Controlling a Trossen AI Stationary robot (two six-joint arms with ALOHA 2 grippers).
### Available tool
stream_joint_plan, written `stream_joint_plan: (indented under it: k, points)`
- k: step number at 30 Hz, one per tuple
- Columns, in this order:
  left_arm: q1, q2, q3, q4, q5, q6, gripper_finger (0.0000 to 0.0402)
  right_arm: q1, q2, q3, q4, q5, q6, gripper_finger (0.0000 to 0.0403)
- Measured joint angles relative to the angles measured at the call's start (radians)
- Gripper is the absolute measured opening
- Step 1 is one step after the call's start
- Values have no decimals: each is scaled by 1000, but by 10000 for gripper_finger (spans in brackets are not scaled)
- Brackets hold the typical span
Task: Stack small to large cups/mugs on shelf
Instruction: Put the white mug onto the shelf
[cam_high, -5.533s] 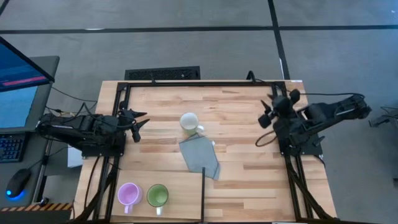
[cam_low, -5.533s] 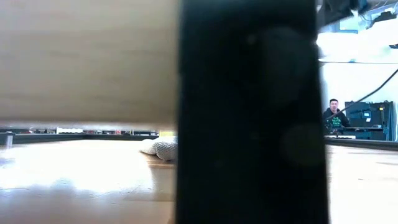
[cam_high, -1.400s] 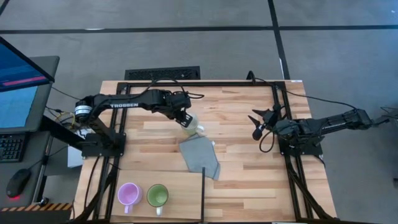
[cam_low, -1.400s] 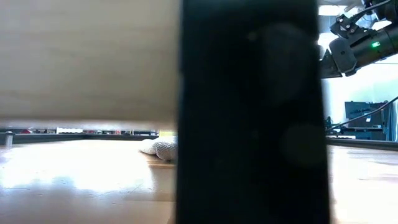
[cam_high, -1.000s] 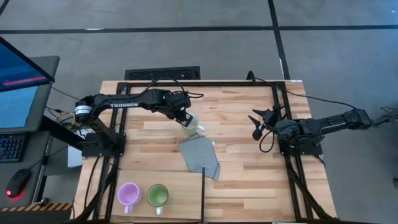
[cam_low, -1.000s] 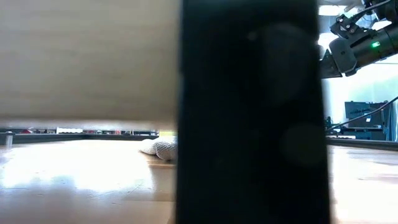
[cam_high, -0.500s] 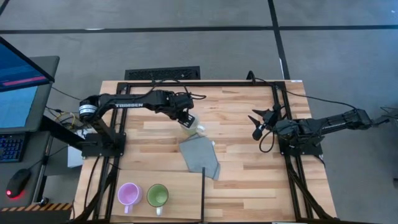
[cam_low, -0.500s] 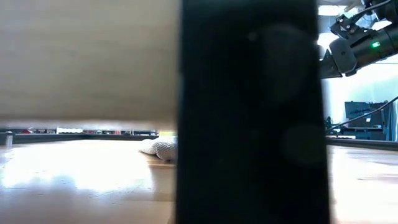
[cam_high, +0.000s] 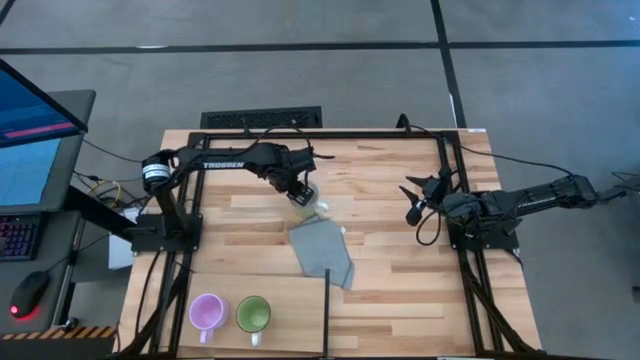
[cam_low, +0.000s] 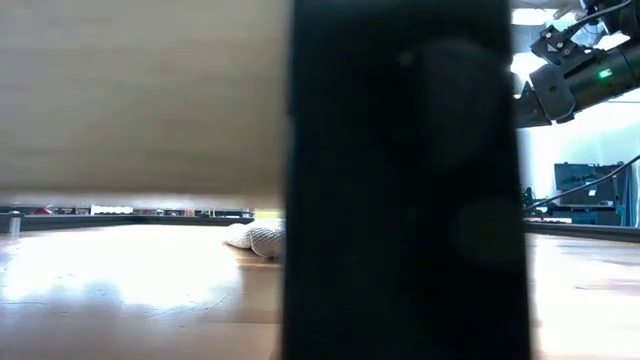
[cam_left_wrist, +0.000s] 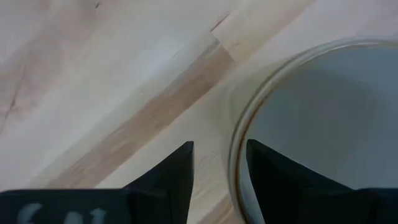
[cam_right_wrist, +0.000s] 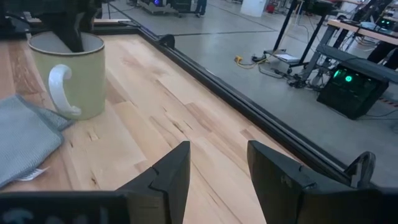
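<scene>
**Gripper at the rim of the cream mug**

Grey floor surrounds a striped wooden table (cam_high: 400, 250) framed by black rails. Near the table's middle, a little toward the far side, stands the cream mug (cam_high: 310, 203), upright, its handle turned toward the right arm. A grey cloth (cam_high: 322, 250) lies just beside it on the near side. The left gripper (cam_high: 298, 187) is at the mug's rim; in the left wrist view one finger sits inside the rim and the other outside, so it straddles the wall of the mug (cam_left_wrist: 311, 124), not yet closed on it. The mug is still standing on the table.

The purple mug (cam_high: 207, 312) and green mug (cam_high: 253, 314) stand side by side on the pale shelf (cam_high: 290, 300) at the near left. The right gripper (cam_high: 413, 198) waits at the right side, its fingers (cam_right_wrist: 168, 174) parted and empty.

This mug looks glazed and rigid, so probably fairly heavy for its size, slippery and breakable. A pinch on the wall should hold, but the mug may swing or slip; a slow carry and a gentle set-down seem wise. The handle is the other place to hold it.
</scene>
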Motion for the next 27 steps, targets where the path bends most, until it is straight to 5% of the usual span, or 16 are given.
stream_joint_plan:
  k: [27]
  points:
    - [-1, 3, 0, 36, -8, 27, 138, 0, 0, 0, -17, 3, -2, 181]
